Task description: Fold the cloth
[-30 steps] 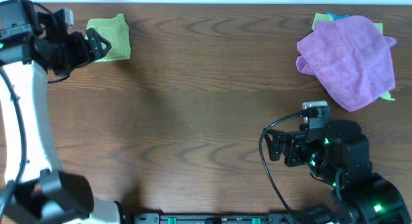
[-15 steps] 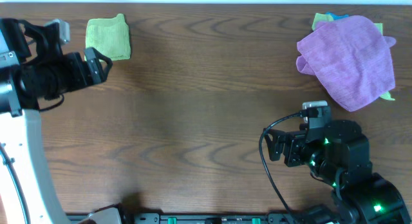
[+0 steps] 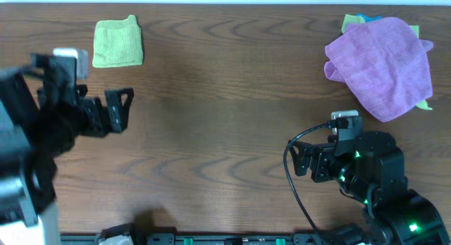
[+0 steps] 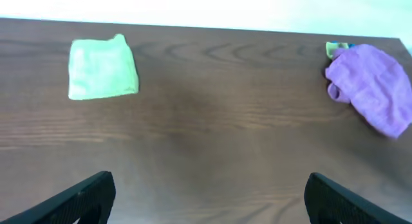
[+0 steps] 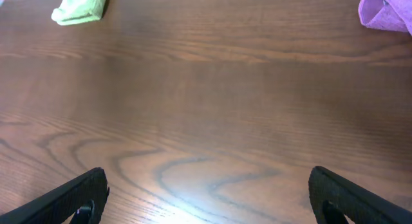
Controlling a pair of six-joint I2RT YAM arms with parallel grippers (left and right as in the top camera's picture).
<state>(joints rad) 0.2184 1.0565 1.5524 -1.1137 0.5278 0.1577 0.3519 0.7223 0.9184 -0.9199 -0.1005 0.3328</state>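
The cloth is a small lime-green square lying folded flat at the table's far left; it also shows in the left wrist view as the cloth and at the top left of the right wrist view as the cloth. My left gripper hangs open and empty, well apart from the cloth on the near side. Only its two dark fingertips show at the bottom of the left wrist view. My right gripper stands open and empty at the near right, over bare wood.
A larger purple cloth lies crumpled at the far right, with green and blue cloth edges peeking out behind it. The wooden table stretches between the arms. The table's far edge meets a white wall.
My left arm has drawn back from the cloth toward the near side, leaving the cloth lying free. The right arm has not moved.
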